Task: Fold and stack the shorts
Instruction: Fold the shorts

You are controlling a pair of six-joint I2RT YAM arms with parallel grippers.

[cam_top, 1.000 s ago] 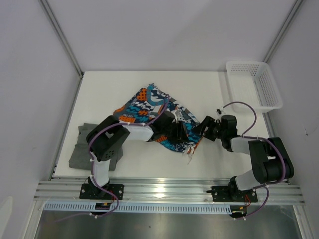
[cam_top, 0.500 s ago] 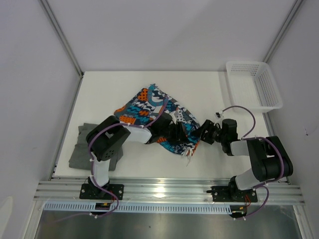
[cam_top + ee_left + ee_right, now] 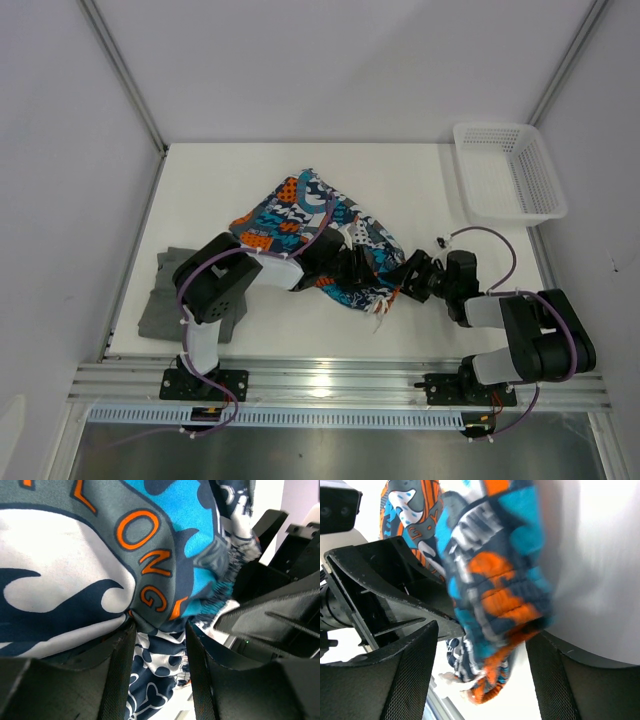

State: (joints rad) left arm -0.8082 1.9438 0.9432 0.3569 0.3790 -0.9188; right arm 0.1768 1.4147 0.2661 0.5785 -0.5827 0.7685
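The left gripper (image 3: 159,628) is seen closed part-way at a gathered fold of the patterned shorts (image 3: 298,214): in the left wrist view, cloth printed with orange letters on grey, a white wave and bright blue is bunched into the narrow gap, and it lies loose at the two black fingers (image 3: 118,676). This gripper is placed at the near right part of the patterned shorts, with the left arm laid across their near edge. The right gripper (image 3: 482,641) is held wide open at the right-hand near corner of the same shorts. An orange, teal and dark blue hem is seen hanging between its mesh-faced fingers (image 3: 413,681), and bare white surface is visible between the cloth and one finger. No firm grip by this gripper can be made out, since the cloth there is blurred. The two grippers are brought close together at that corner, with the black body of the left one filling the left side of the right wrist view. The patterned shorts are spread crumpled on the white table (image 3: 220,175). The dark grey shorts (image 3: 160,302) are lying to the left of the patterned shorts, apart from them and partly hidden by the left arm. The white mesh basket (image 3: 508,172) is set well to the far right of the patterned shorts.
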